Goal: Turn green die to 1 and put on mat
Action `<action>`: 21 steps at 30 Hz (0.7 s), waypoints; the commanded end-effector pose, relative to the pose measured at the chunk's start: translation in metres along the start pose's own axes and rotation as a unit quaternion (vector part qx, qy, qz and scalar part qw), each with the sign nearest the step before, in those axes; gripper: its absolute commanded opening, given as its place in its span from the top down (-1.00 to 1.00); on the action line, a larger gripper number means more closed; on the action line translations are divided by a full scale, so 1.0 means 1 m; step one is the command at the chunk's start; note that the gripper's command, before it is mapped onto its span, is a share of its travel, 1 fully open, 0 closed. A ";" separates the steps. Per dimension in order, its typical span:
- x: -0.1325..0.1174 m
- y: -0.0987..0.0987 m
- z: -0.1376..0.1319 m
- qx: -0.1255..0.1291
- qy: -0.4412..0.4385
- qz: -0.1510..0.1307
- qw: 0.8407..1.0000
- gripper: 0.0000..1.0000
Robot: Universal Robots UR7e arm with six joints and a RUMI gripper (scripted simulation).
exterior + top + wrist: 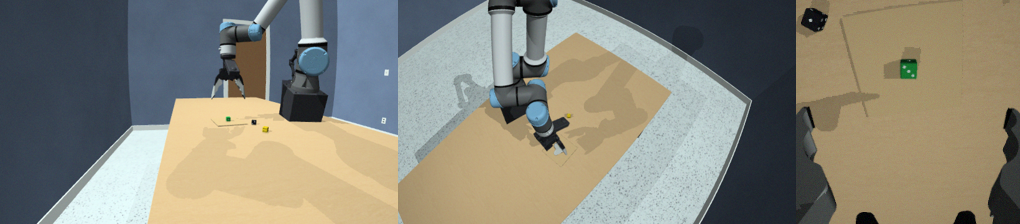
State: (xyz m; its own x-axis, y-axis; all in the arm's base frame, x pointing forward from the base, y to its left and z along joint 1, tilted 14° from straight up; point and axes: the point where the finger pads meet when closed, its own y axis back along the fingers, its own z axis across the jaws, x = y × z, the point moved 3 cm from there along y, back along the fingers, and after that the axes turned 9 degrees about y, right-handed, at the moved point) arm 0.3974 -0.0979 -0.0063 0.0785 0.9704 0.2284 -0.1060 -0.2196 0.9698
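Black and grey, the gripper (562,152) (228,98) (909,109) hangs above the bench (491,174) (264,186) (911,175) with its two fingers spread fully apart and nothing between them. Its tips point down and are clear of everything below.

Under it, in the exterior view, the green die (228,119) (908,69) sits flat on the thin, tan square mat (561,162) (219,122) (936,90), wholly inside its outline. The wrist view shows three white pips on its upturned face, so 1 is not on top; a darker side face shows as a narrow strip. The die cannot be made out in the top view.

To the right of the mat in the exterior view, just off its edge, the black die (254,122) (814,20) rests on the bench. Farther right and nearer lies the yellow die (568,116) (265,129), also off the mat. Their top numbers are too small to read with certainty.

At the far right stands the black base box (308,107), carrying the grey and blue arm (502,46) (311,22). Broad arm shadows fall across the near part of the bench.
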 end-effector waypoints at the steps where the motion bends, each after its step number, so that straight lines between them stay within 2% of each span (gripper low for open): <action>1: 0.000 -0.007 0.000 0.000 0.003 0.000 1.000 -1.00; 2: 0.000 -0.007 0.000 0.000 0.003 0.000 1.000 -1.00; 3: 0.000 -0.007 0.000 0.000 0.003 0.000 1.000 0.58; 21: 0.000 -0.007 0.000 0.000 0.003 0.000 1.000 0.58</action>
State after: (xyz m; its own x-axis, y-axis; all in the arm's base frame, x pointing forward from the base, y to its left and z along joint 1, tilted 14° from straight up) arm 0.3979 -0.0959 -0.0135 0.0733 0.9709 0.2279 -0.1060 -0.2197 0.9698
